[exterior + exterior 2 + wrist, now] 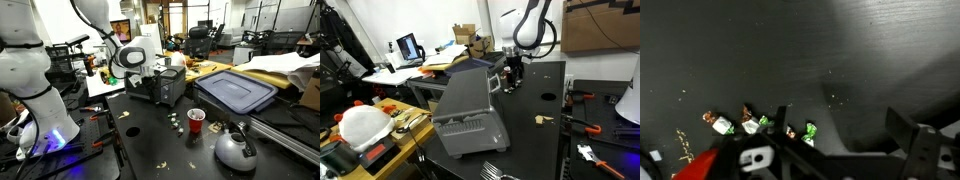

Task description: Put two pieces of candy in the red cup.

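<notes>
End effector (510, 80) hangs wide and empty, a short way above the candy (721, 125), which lies on the table (800, 50) at nine o'clock of the cup (196, 119) (several pieces, close together). Best descend over one outlying piece, jaws straddling it.

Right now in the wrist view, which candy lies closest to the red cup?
The leftmost piece of candy, at the row's end just above the red cup; the others lie farther right.
</notes>
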Controlling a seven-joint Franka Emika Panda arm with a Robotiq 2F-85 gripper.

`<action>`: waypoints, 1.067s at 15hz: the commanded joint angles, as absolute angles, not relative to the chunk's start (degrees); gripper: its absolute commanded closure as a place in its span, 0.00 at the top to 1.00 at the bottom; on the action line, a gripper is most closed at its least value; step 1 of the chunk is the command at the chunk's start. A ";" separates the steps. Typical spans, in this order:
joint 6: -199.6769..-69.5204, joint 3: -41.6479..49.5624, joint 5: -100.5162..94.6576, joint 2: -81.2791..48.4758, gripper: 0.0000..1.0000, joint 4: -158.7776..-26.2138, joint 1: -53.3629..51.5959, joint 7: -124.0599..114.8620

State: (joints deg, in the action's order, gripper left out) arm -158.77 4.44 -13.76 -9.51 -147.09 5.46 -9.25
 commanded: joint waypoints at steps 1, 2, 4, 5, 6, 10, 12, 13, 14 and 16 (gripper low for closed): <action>-160.16 5.86 -13.89 -12.80 1.00 -144.35 3.87 -8.21; -160.19 5.98 -13.88 -13.53 1.00 -143.70 3.73 -8.01; -160.27 6.47 -14.02 -14.82 1.00 -142.44 3.40 -7.81; -160.31 6.70 -13.99 -15.37 1.00 -141.90 3.26 -7.73; -160.24 7.15 -14.17 -15.84 1.00 -141.32 3.10 -7.64; -159.13 7.84 -13.08 -15.87 1.00 -141.23 2.60 -7.60; -159.13 7.88 -13.06 -16.02 1.00 -141.23 2.55 -7.61; -159.13 7.86 -13.05 -16.02 1.00 -141.23 2.45 -7.61; -159.12 7.85 -13.04 -16.03 1.00 -141.23 2.38 -7.62; -159.12 7.84 -13.05 -16.03 1.00 -141.23 2.31 -7.63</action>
